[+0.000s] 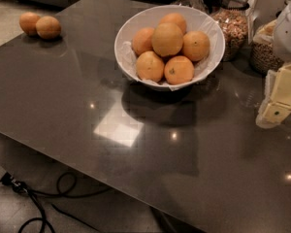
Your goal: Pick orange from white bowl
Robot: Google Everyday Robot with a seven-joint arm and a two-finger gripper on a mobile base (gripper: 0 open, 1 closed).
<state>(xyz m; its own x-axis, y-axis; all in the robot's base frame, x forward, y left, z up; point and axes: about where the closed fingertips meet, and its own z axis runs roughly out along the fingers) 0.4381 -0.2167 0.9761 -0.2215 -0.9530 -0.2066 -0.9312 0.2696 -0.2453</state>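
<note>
Dark table (87, 130) fills most of my view. White bowl (123, 35) sits toward the back of it, a little right of centre, paper-lined, with six oranges piled inside. Gripper (274, 111), cream-coloured, hangs at the right edge of view above the table, right of the bowl and clear of it; I cannot tell its state from here. Glass jars (231, 25) of nuts stand just behind the bowl, to its right. The orange (167, 39) sits top-centre of the pile, resting on its neighbours, untouched. Two loose oranges (39, 25) lie together at the far-left corner. Black cable (34, 198) curls on the floor.
</note>
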